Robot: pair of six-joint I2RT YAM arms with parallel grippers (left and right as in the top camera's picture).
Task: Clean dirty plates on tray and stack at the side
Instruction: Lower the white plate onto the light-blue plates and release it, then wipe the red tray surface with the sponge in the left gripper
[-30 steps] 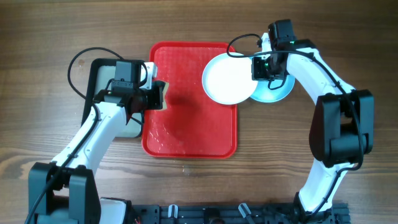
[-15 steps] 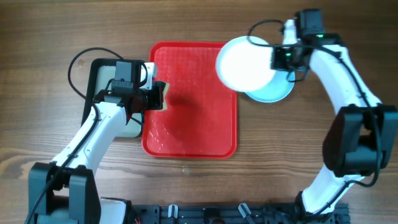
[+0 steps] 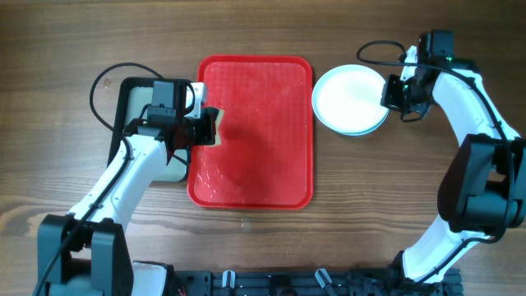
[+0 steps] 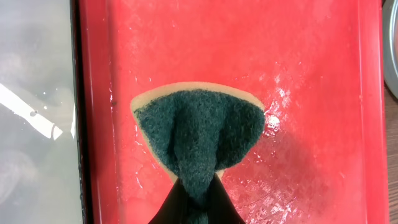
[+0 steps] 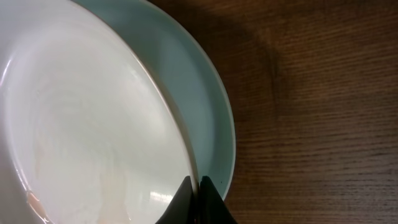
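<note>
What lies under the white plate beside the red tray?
A light blue plate lies under the white plate; only its rim shows. Its middle is covered, so any further plate below cannot be seen.

The red tray point(image 3: 255, 177) is glossy plastic; its floor is finely textured with a wet-looking sheen. The white plate point(image 3: 349, 99) is smooth with a glazed gloss. The light blue plate point(image 5: 211, 106) is smooth with a softer sheen. The scouring pad point(image 4: 199, 127) has a coarse, matt, dark green fibrous face on tan foam. The grey tray point(image 4: 34, 112) is smooth and reflective. The bench point(image 3: 370, 214) is matt, grained wood.
</note>
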